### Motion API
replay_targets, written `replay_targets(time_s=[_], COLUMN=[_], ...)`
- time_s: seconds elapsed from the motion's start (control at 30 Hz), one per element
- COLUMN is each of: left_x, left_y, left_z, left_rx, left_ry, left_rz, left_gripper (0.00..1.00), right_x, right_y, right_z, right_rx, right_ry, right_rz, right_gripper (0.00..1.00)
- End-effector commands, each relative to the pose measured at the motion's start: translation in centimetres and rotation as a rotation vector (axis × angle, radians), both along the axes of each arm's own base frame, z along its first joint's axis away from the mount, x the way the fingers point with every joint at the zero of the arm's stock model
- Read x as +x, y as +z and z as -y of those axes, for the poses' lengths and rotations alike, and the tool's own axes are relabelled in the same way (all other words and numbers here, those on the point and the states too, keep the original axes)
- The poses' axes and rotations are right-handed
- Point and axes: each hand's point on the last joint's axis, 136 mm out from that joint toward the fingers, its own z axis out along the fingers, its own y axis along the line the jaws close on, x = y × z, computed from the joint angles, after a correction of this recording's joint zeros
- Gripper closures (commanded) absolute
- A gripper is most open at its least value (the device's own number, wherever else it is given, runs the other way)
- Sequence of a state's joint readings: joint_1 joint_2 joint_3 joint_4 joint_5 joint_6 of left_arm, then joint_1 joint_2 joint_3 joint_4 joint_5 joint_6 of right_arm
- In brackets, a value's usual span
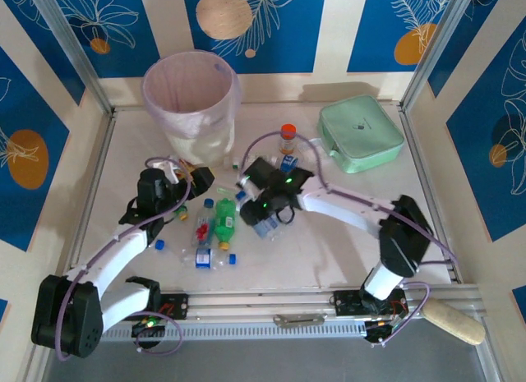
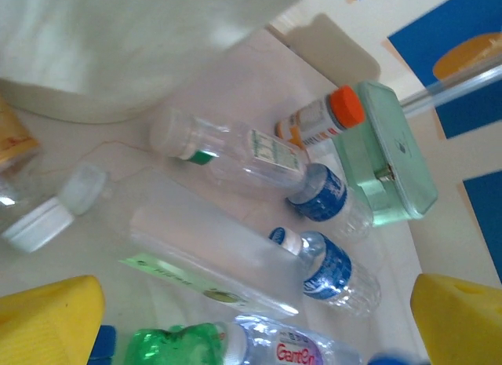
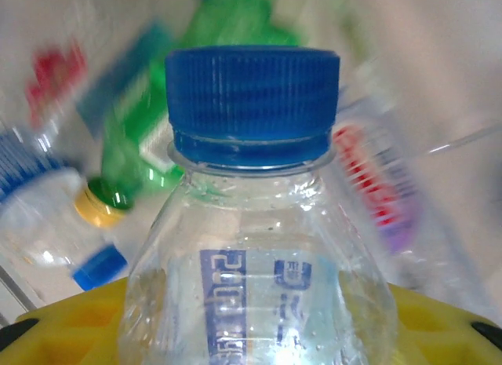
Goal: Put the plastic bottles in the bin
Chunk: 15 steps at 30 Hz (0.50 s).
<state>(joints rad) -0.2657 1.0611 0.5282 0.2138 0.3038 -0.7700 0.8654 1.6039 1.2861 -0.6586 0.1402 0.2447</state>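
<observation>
A small clear plastic bottle with a blue cap and a blue-and-white label (image 3: 259, 255) is clenched between the right arm's yellow fingers (image 3: 451, 330), cap pointing away from the wrist camera. From above, it is in front of the tall round white bin with the pale pink liner (image 1: 193, 119), a little to the bin's right. It hangs above the desk.

The other small plastic bottles (image 1: 215, 230) lie on their sides on the pale desk (image 1: 329, 263) in front of the bin. Among them are a green one with a yellow cap (image 1: 224, 223), a red-labelled one (image 1: 201, 227) and clear ones with blue caps.

The right arm rises from its base well to the right of the bin, folds at the elbow and reaches its forearm back toward the bin, with the wrist tipped down over the pile.

The left arm stretches forward from the near left corner. The left arm's yellow fingers (image 2: 51, 318) are released, spread wide with nothing between them, close to the bin's foot and above clear bottles.

A short orange bottle with a red cap (image 1: 287, 138) stands upright to the right of the bin. A flat mint-green rounded case (image 1: 360, 134) lies farther right.
</observation>
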Motion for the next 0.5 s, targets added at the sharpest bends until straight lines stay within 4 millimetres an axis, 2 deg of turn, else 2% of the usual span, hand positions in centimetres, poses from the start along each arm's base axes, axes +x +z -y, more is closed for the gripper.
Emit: replay_targets(time_s=[0.0, 0.13, 0.23, 0.33, 0.47], left_x=[-0.3, -0.8, -1.2, -1.9, -3.3], left_y=[2.4, 3.3, 4.1, 4.7, 5.0], left_z=[1.6, 3.7, 5.6, 7.9, 11.5], left_rx=[0.06, 0.114, 0.137, 0.14, 0.132], left_ry=[-0.063, -0.123, -0.179, -0.251, -0.372], left_rz=[0.087, 0.14, 0.177, 0.213, 0.244], left_gripper=[0.0, 0.0, 0.0, 0.0, 0.0], right_x=[2.0, 5.9, 8.4, 10.0, 11.0], right_y=[3.0, 6.1, 7.5, 8.5, 9.1], right_z=[1.2, 4.2, 6.1, 7.4, 8.1], right_rx=[0.185, 0.359, 0.459, 0.523, 0.572], right_ry=[-0.161, -0.386, -0.52, -0.607, -0.67], right_rz=[-0.056, -0.04, -0.012, 0.013, 0.017], right_gripper=[0.5, 0.5, 0.51, 0.51, 0.51])
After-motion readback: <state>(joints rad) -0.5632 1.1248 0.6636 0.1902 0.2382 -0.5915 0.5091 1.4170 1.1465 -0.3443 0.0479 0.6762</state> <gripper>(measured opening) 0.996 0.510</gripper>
